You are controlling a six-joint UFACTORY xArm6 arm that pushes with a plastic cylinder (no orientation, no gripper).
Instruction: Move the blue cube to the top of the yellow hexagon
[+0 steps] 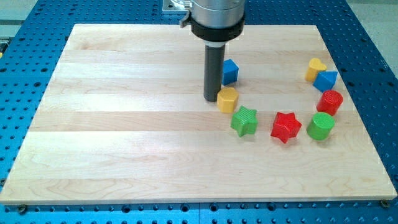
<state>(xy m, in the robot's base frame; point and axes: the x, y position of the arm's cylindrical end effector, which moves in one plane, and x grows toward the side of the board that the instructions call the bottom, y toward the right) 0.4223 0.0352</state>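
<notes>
The blue cube (231, 71) sits on the wooden board just right of my rod, above and slightly right of the yellow hexagon (227, 99). A small gap separates the two blocks. My tip (212, 99) rests on the board just left of the yellow hexagon, close to touching it, and below-left of the blue cube. The rod hides a little of the board behind it.
A green star (244, 121) lies below-right of the hexagon. A red star (286, 127), a green cylinder (320, 126), a red cylinder (329, 102), a second blue block (325, 80) and a yellow block (314, 68) curve up the view's right. The board's (124, 124) right edge is near them.
</notes>
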